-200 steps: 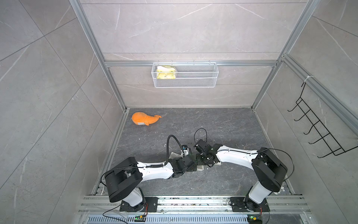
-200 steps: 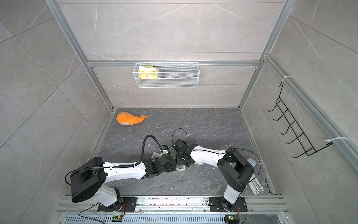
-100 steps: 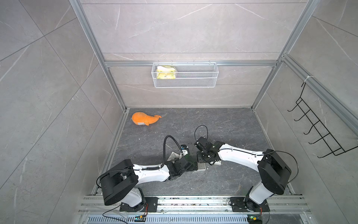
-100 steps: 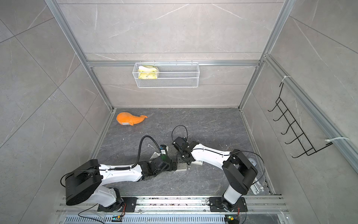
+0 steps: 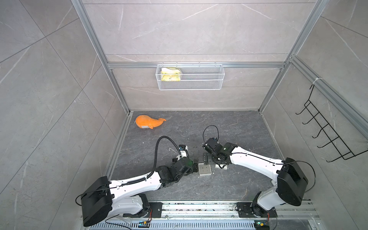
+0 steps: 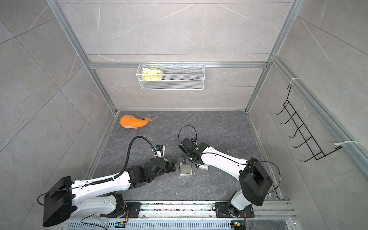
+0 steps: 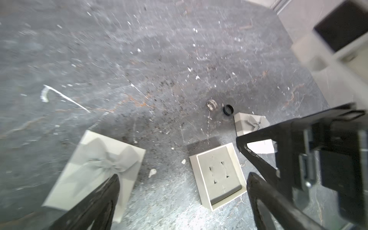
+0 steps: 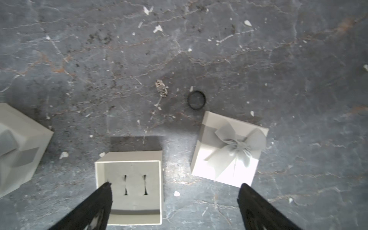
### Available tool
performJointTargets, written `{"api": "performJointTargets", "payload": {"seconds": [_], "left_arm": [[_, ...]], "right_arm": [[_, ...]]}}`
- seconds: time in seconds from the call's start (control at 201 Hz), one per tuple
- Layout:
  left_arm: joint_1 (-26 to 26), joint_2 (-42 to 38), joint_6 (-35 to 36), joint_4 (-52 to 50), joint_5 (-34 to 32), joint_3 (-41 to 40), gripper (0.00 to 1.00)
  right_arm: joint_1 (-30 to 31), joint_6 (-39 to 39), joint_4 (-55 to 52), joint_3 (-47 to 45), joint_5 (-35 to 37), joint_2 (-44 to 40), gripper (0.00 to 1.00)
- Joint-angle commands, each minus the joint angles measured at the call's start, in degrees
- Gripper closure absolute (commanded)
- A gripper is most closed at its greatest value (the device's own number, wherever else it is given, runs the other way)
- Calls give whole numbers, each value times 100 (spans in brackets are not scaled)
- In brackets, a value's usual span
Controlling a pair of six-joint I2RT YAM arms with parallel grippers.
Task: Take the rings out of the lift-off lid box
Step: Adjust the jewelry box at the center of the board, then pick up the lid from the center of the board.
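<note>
Dark marbled floor (image 8: 278, 59) lies beneath two sets of spread, empty fingers, the right gripper (image 8: 174, 184) poised over the open lift-off lid box (image 8: 128, 156) and the left gripper (image 7: 183, 175) near it. Both foam slits (image 8: 125, 185) look bare, so the removal seems done or nearly so. One black ring (image 8: 196, 108) lies flat, hole upward, no long axis, just beside the bowed lid (image 8: 207, 167); a paler speckled ring (image 8: 161, 90), possibly tilted on edge, sits nearby.
</note>
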Motion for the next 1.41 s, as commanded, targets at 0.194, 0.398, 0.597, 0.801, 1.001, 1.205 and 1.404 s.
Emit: {"api": "performJointTargets", "payload": {"seconds": [0.194,0.398,0.597,0.801,1.001,1.205,1.404], "left_arm": [[26,-566,143,-904,-511,-43,0],[27,-507,88,-979,-607,-95,0],[27,-390,59,-1031,-635,-87,0],[27,-326,-16,-1052,-670,-109,0],[36,-276,-44,-1052,-679,-131,0],[45,-248,-56,-1069,-712,-120,0],[54,-233,-66,-1087,-732,-121,0]], "right_arm": [[-457,63,-180,-374,11,151,1],[-692,57,-3,-539,-86,528,1],[-743,84,94,-557,-66,752,1],[-836,116,246,-605,-221,922,4],[-886,114,268,-598,-158,962,9],[-943,98,284,-623,-149,971,15],[-943,91,229,-702,-55,721,22]]}}
